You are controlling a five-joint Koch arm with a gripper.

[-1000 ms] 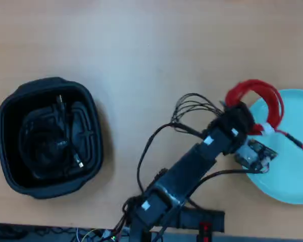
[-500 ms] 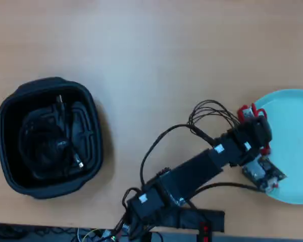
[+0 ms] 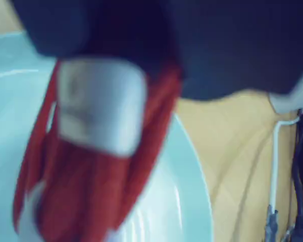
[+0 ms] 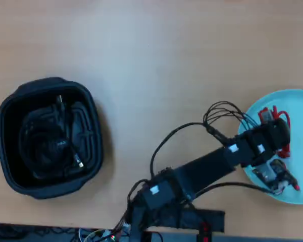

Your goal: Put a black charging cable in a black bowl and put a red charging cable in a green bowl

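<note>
Here we see the gripper [image 4: 279, 130] over the green bowl [image 4: 299, 186] with the red charging cable [image 3: 91, 186] — clamped on it — black charging cable [image 4: 50, 143] inside the black bowl [image 4: 20, 98]

Glossy smooth green bowl [image 4: 299, 108], matt black bowl [image 4: 20, 98] of plastic, on a wood-grain table [image 4: 156, 60].

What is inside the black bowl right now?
In the overhead view the black bowl holds the coiled black charging cable, a metallic plug showing. The ribbed base beneath the coil is only partly covered.
</note>
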